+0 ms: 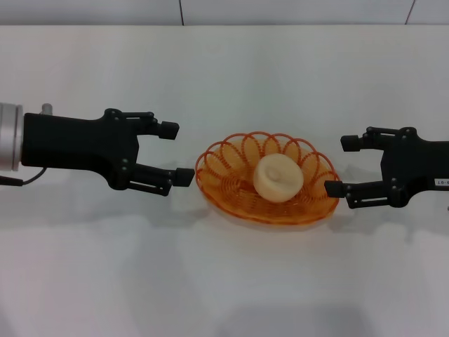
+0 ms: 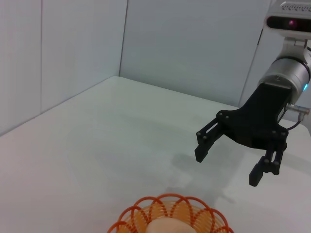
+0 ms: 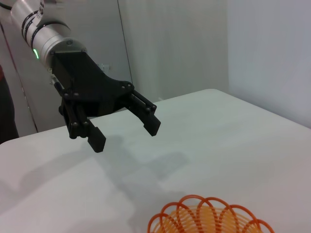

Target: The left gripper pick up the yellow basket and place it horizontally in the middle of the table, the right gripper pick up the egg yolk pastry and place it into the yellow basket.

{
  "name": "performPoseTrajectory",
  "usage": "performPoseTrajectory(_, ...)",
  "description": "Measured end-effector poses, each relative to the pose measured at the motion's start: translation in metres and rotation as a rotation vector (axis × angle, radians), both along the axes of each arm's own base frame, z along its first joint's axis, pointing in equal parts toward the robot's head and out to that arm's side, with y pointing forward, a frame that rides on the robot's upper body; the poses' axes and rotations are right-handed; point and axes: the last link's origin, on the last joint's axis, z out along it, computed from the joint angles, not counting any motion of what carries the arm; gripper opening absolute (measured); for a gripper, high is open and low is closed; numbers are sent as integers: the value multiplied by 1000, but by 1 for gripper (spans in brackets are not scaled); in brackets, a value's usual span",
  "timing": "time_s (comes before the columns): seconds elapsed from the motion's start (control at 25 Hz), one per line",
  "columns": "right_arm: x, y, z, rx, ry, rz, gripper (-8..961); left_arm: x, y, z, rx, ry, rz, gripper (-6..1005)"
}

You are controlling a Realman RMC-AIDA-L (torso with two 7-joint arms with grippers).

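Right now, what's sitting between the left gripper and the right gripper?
In the head view, the yellow basket sits on the table between the left gripper and right gripper, with the egg yolk pastry inside it.

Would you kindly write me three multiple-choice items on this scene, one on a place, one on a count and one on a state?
1. Where is the egg yolk pastry?
A. inside the yellow basket
B. on the table beside the basket
C. in the right gripper

2. How many pastries show in the head view?
A. none
B. one
C. three

3. How do both grippers stand?
A. both shut on the basket
B. left gripper shut, right one open
C. both open and holding nothing

Answers:
1 A, the pastry lies within the basket's looped rim.
2 B, a single cream bun is visible.
3 C, each gripper's fingers are spread, clear of the basket on either side.
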Motion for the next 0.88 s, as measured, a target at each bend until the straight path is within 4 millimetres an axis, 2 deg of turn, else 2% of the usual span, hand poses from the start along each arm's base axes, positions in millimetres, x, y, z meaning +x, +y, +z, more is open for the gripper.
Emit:
performPoseTrajectory(0.44, -1, -1, -1, -11, -1, 6, 860, 0, 0, 0, 2, -2, 3, 887)
performPoseTrajectory(0.88, -3, 1, -3, -18, -3, 16, 860, -9, -4, -2, -10, -9, 37, 888)
